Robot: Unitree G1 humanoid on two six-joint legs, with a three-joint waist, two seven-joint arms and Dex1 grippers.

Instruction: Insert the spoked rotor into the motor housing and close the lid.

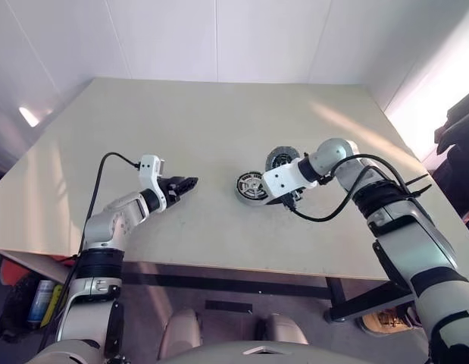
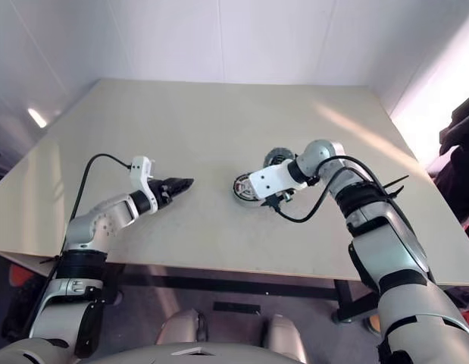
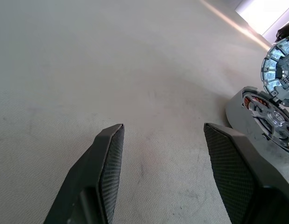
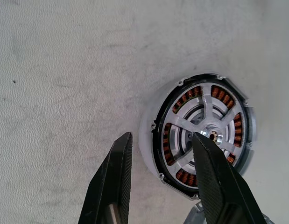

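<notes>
Right gripper (image 4: pixel 160 182) hangs open and empty over the motor housing (image 4: pixel 151 140), one finger across its face, the other outside its rim. Seated inside the housing lies the spoked rotor (image 4: pixel 205 133), with coppery coils showing between the spokes, a detail the head views cannot resolve. From the housing, the lid (image 1: pixel 282 158) sits touching at about one o'clock on the table (image 1: pixel 219 121). At nine o'clock, well apart, the left gripper (image 1: pixel 190 183) hovers open and empty. No writing can be read anywhere.
</notes>
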